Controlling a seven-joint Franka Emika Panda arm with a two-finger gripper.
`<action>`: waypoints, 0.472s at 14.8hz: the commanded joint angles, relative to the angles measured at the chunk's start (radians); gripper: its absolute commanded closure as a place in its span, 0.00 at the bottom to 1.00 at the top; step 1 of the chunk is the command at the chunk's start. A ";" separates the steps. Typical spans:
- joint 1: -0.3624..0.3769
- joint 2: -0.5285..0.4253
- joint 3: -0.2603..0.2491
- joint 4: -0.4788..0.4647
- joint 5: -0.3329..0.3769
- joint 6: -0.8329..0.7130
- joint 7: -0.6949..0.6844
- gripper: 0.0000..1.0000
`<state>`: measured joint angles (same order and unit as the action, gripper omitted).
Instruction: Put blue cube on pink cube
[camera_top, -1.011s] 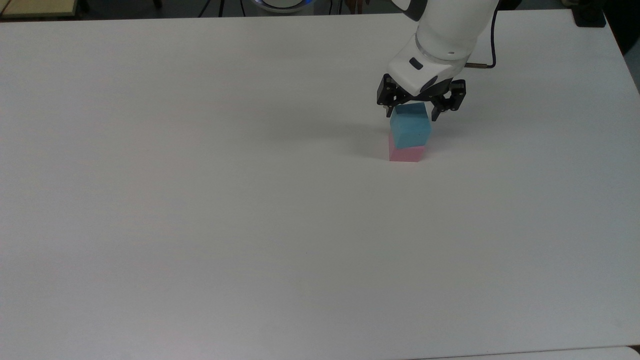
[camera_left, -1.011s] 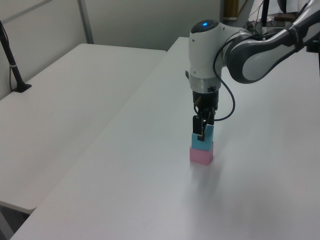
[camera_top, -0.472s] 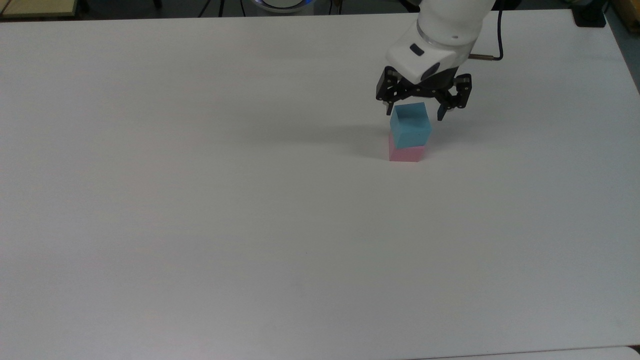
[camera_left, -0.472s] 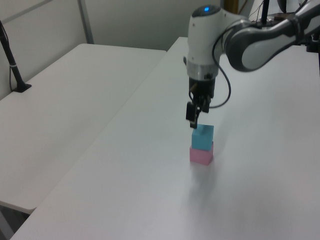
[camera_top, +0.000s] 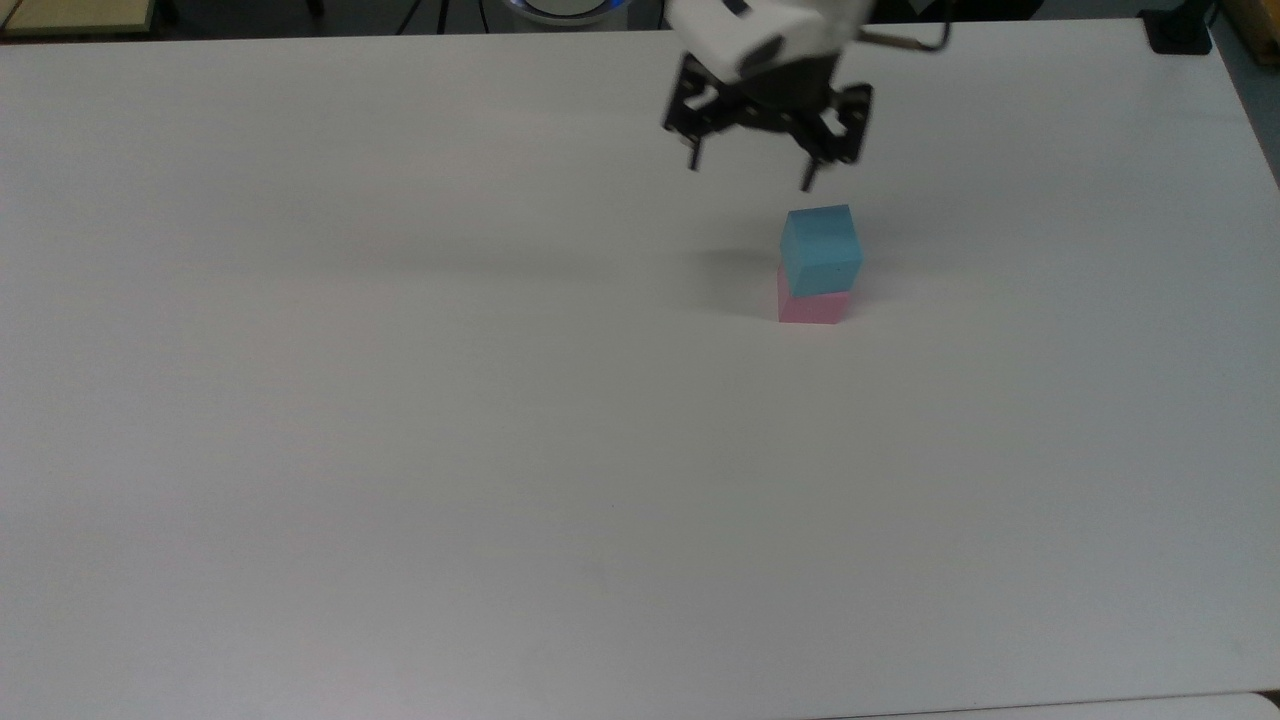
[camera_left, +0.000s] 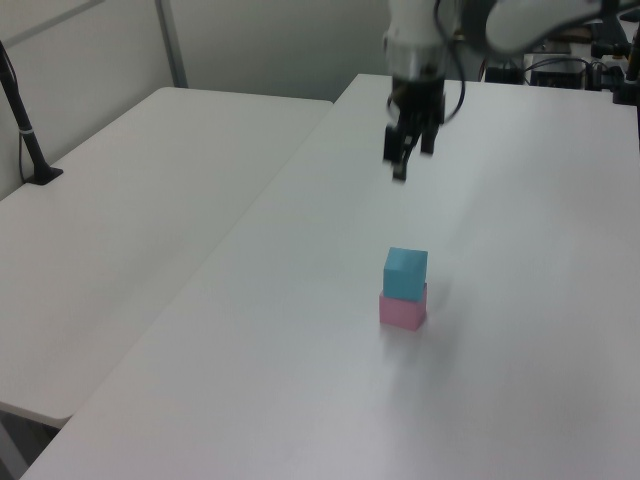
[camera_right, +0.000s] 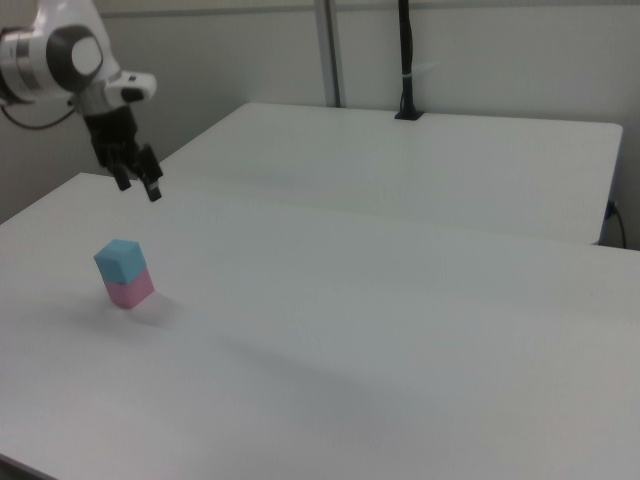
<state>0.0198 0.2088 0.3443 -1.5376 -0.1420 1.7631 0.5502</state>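
The blue cube (camera_top: 821, 250) sits squarely on top of the pink cube (camera_top: 811, 307), the two touching and roughly aligned, so the stack looks done and stands unaided on the white desk (camera_top: 400, 450). In the top view the claw (camera_top: 752, 175) hangs released and empty at about eleven o'clock from the stack, well apart from it. I judge that it is held high and off to one side so that its spread fingers cannot knock the light foam-like cubes over.
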 joint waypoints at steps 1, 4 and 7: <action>-0.079 -0.129 -0.011 -0.019 0.036 -0.105 -0.128 0.00; -0.090 -0.187 -0.082 -0.025 0.036 -0.137 -0.180 0.00; -0.087 -0.230 -0.181 -0.029 0.067 -0.157 -0.280 0.00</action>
<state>-0.0758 0.0386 0.2574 -1.5327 -0.1239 1.6316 0.3705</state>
